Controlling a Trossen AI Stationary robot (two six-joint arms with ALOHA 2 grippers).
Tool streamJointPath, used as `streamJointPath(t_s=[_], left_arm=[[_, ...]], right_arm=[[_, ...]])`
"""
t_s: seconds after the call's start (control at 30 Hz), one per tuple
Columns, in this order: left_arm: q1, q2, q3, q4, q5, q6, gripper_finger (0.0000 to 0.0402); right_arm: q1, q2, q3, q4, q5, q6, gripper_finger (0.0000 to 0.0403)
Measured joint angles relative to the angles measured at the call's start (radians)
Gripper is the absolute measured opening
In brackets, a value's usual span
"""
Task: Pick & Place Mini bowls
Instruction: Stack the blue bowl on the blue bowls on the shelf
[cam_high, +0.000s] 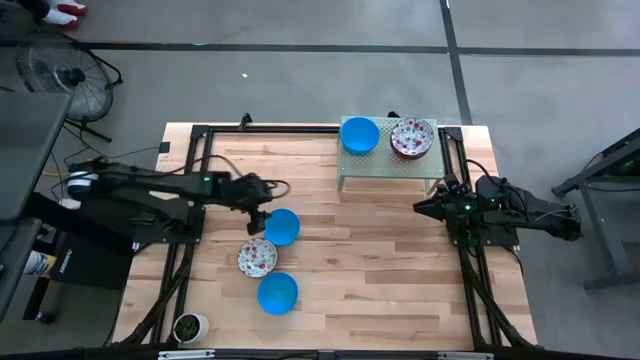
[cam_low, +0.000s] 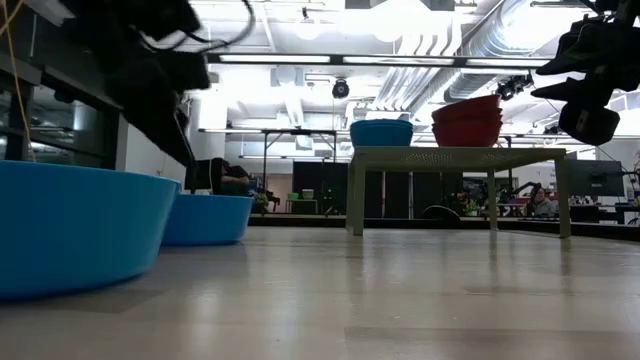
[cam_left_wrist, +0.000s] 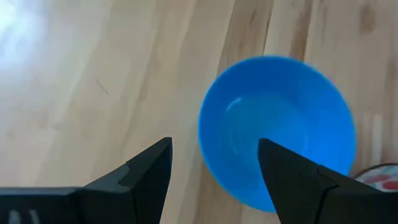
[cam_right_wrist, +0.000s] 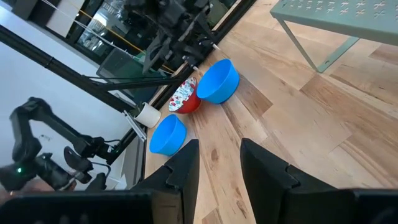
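A wooden table (cam_high: 380, 270) is seen from above with both arms over it. The left gripper (cam_high: 258, 215) is held over the left half of the table, just beside a blue bowl (cam_high: 282, 226); in the left wrist view its jaws are partly open, one finger (cam_left_wrist: 297, 180) over the near rim of that bowl (cam_left_wrist: 277, 124), and nothing is clamped between them. Next to this bowl, touching or nearly touching it, a white bowl with red speckles (cam_high: 257, 257) is found, and a second blue bowl (cam_high: 277, 293) lies a little nearer the front edge. A small white cup with a green plant (cam_high: 189, 326) stands near the table's front left corner.

At the far side a pale green stand (cam_high: 388, 165) carries a blue bowl (cam_high: 359, 134) and a stack of speckled bowls (cam_high: 412, 138), side by side.

The right gripper (cam_high: 424, 206) is held above the right side of the table, close to the stand. Its jaws are partly apart and empty, as shown in the right wrist view (cam_right_wrist: 216, 165).
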Motion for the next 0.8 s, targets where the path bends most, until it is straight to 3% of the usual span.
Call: streamJointPath(t_s=[0.37,0.8], left_arm=[[0.0,0.34,0.202,-0.142,0.015,-0.021,0.0232],[0.001,0.407,0.223,-0.151,-0.013,-0.099,0.0232]], right_arm=[[0.0,0.0,0.0,0.0,0.0,0.0,0.0105],[0.0,0.0,0.0,0.0,0.0,0.0,0.0105]])
